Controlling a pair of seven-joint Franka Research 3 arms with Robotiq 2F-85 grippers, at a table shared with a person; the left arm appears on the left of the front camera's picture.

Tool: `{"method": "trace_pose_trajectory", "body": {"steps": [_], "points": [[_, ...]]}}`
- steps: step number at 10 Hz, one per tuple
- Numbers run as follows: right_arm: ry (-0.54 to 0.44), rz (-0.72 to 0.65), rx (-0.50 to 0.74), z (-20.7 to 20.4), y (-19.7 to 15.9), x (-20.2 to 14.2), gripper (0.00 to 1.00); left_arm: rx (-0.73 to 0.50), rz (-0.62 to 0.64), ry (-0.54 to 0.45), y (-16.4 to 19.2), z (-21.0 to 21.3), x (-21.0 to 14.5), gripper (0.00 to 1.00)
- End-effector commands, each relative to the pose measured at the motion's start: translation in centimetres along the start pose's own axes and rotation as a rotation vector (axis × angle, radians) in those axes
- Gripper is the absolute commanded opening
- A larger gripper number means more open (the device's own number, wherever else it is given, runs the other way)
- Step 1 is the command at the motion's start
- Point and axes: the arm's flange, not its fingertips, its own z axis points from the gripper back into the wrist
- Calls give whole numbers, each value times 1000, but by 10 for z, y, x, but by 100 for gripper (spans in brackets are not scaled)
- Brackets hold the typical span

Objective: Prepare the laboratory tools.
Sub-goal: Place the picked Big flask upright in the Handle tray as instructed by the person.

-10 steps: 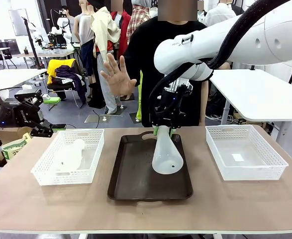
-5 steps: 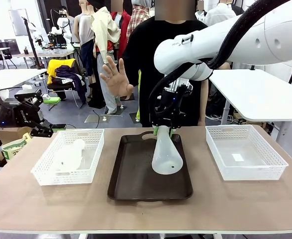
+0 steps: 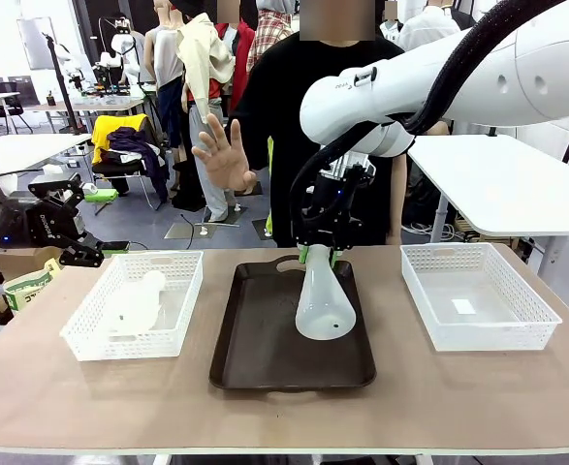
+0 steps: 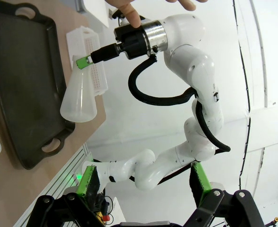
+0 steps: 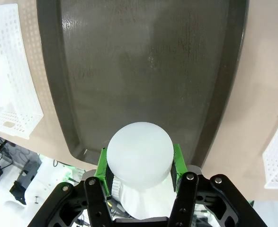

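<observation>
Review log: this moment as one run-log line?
right end effector: shut on flask over tray | left end effector: open | second flask: in basket

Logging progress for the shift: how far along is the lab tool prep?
Done: nothing stands on the dark brown tray yet. In hand: the right gripper clamps one translucent white conical flask by the neck above it. Remaining: the second translucent flask lies in the left white mesh basket.

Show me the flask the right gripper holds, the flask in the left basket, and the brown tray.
held flask [image 3: 323, 308]: front view, its wide base.
basket flask [image 3: 134, 308]: front view, its body.
brown tray [image 3: 265, 339]: front view, bare floor.
</observation>
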Motion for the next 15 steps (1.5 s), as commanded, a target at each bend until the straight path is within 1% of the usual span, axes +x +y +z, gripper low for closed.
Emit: {"method": "trace_pose_trajectory", "body": {"steps": [1, 15], "points": [[-3, -2, 1, -2, -1, 0, 0, -3, -13, -4, 0, 1, -1, 100], [-3, -2, 1, -2, -1, 0, 0, -3, -13, -4, 0, 1, -1, 100]]}}
